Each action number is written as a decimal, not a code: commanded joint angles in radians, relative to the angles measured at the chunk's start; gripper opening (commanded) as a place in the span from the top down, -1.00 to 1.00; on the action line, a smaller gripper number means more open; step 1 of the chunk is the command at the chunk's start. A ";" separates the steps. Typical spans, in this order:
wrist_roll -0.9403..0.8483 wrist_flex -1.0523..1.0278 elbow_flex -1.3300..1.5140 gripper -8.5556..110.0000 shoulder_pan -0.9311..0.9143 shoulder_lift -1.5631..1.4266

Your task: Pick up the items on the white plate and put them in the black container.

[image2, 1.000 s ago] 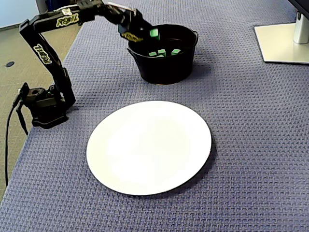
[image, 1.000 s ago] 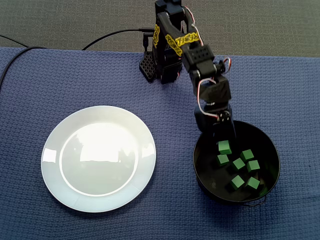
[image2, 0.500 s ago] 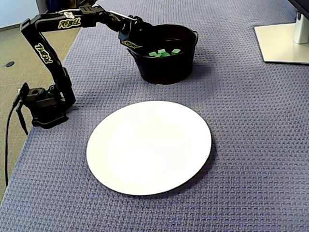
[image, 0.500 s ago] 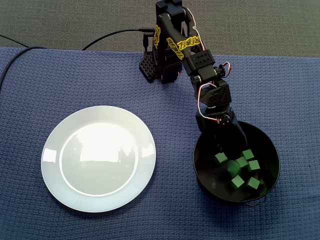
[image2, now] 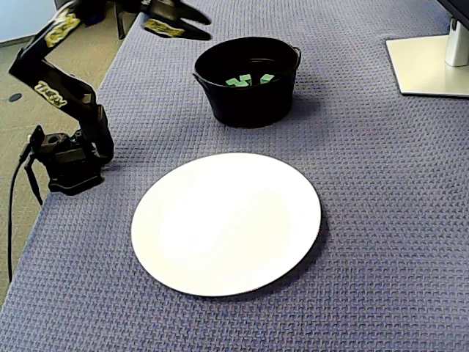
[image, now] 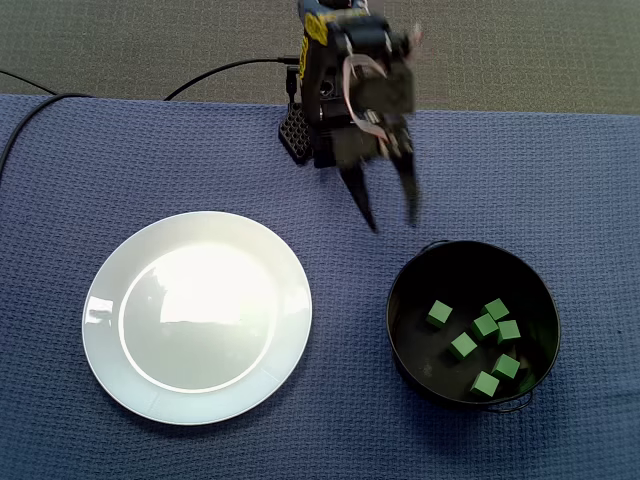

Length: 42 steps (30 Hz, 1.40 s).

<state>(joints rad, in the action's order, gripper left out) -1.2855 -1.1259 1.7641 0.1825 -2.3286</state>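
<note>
The blue-clothed table [image: 560,180] is carrying two vessels. The white plate [image: 197,315] is lying bare, and the green cubes [image: 462,346] are sitting inside the black container [image: 410,285]. The gripper [image: 390,212] is hanging open, empty, so the task is looking finished.

**Colours across the table**

Glossy white plate [image: 196,316]; black container [image: 440,270] holding bright green cubes [image: 463,346]; blue waffle-weave cloth [image: 150,160] under everything; black arm [image2: 55,84] with yellow lettering, possibly logos, too blurred to read; grey floor [image: 520,50] beyond.
</note>
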 commanded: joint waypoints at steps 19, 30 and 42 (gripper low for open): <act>-0.357 -0.115 1.077 0.86 -0.175 -0.727; -0.331 -0.393 1.233 0.85 -0.135 -0.847; -0.244 -0.408 1.233 0.77 -0.252 -0.848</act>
<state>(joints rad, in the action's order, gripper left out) -1.4956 -1.3545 2.9805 -0.0138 -3.1815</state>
